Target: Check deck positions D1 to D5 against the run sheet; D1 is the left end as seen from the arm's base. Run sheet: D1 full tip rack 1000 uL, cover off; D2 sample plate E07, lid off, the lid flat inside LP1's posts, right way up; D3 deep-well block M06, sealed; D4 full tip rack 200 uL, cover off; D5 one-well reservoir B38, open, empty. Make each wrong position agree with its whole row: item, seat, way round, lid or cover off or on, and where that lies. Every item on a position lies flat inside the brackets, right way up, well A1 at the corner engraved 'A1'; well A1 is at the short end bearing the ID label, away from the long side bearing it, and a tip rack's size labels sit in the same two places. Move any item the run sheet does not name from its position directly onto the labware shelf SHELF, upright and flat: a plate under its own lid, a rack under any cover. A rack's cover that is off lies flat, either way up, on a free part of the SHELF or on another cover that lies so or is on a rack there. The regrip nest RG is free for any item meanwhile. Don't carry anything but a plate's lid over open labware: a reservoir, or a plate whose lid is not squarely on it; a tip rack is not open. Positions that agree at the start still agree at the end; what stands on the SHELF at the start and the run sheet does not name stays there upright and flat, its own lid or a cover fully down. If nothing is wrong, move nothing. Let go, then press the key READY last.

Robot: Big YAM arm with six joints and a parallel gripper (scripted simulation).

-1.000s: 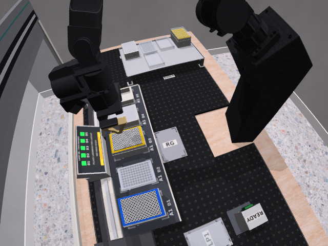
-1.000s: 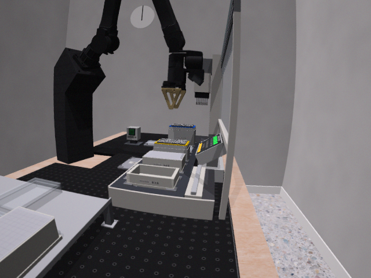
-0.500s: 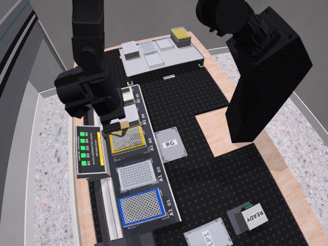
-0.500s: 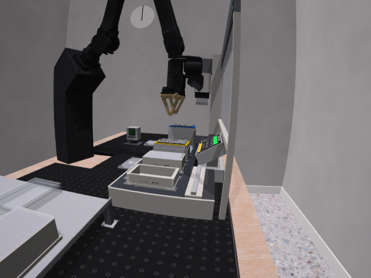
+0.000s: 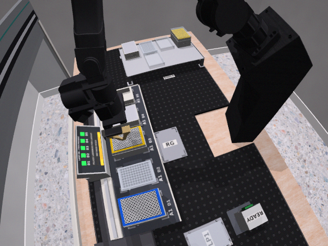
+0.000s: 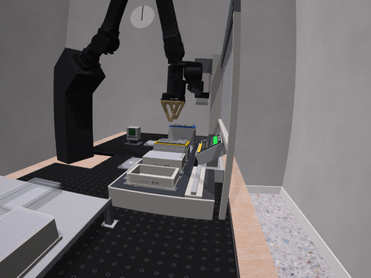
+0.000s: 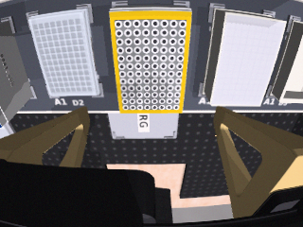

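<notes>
My gripper is open and empty. It hangs above the yellow-rimmed tip rack, which sits uncovered on D3. A blue-rimmed tip rack stands uncovered on D1. A clear well plate lies on D2 without a lid. A sealed grey block is on D4. An open, empty reservoir is on D5. The arm partly hides D4 and D5 in the top view.
The shelf at the far end holds a covered grey block, a clear plate, two clear lids and a second yellow tip rack. The RG nest, LP1 and the READY key lie beside the deck.
</notes>
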